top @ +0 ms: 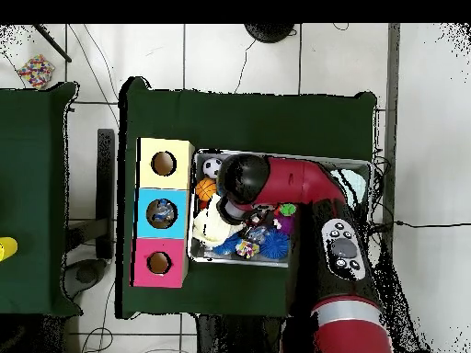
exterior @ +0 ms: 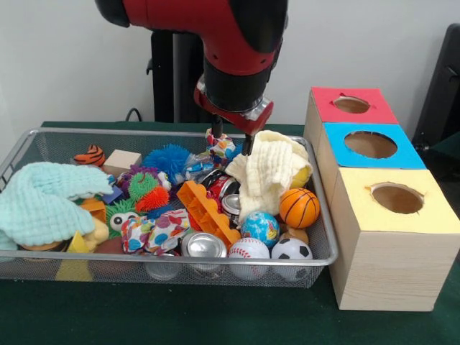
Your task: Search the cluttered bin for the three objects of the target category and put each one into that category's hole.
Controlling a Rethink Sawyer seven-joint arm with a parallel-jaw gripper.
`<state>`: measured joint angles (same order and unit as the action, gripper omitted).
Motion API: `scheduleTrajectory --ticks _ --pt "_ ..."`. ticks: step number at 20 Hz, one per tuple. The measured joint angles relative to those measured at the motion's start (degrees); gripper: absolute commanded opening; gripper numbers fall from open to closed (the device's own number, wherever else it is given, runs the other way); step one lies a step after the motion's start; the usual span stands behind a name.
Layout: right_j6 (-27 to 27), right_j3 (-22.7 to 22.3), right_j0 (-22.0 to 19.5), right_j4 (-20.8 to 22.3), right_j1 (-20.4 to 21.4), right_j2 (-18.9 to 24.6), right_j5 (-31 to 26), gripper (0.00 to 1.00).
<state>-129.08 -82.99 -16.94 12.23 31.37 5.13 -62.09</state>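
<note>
Above the bin (exterior: 316,253) on the green surface (exterior: 215,316), beside three boxes, the gripper (exterior: 231,140) hangs (jaws parted, holding nothing) by a cream cloth (exterior: 269,169).

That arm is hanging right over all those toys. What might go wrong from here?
1. The end effector hangs open beside the cream cloth; closing now might snag the cloth instead of a toy.
2. The bin is packed tight, so pushing down could shove the cans and balls aside.
3. The cloth may hide toys underneath.
</note>
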Motion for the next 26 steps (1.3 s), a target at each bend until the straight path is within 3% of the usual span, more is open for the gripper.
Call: scheduleTrajectory --ticks 10,18,26 --pt "0.0 1.3 5.2 1.6 -0.5 -4.2 0.0 1.0" --pt "0.0 4.6 7.9 1.7 -2.8 -7.6 0.0 1.0" --pt "0.0 5.0 9.9 1.7 -3.7 -10.7 0.0 1.0"
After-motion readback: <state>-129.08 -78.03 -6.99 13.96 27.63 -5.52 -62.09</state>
